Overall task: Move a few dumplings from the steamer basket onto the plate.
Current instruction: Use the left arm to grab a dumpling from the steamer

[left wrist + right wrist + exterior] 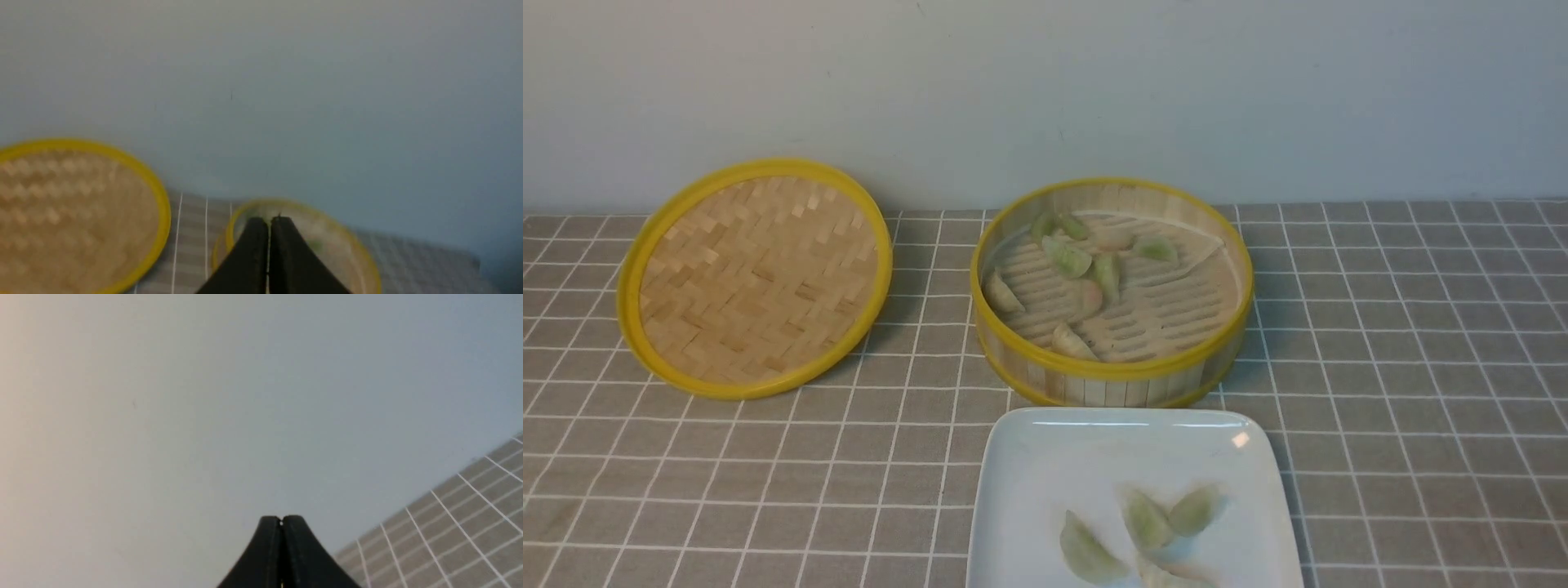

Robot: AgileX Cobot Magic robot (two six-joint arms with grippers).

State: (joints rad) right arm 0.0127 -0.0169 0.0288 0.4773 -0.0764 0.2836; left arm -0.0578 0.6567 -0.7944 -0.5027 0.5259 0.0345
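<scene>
The steamer basket (1233, 322) stands at the table's middle back and holds several dumplings (1068, 258), pale green, beige and pinkish. The white square plate (1029, 465) lies just in front of it with a few pale green dumplings (1147, 519) on it. Neither gripper shows in the front view. In the left wrist view my left gripper (269, 220) is shut and empty, raised, with the blurred basket (359, 255) beyond its tips. In the right wrist view my right gripper (281, 519) is shut and empty, facing the wall.
The flat woven bamboo lid (756, 273) with a yellow rim leans at the back left; it also shows in the left wrist view (77, 212). A grey checked tablecloth (1421, 367) covers the table, and a pale wall stands right behind.
</scene>
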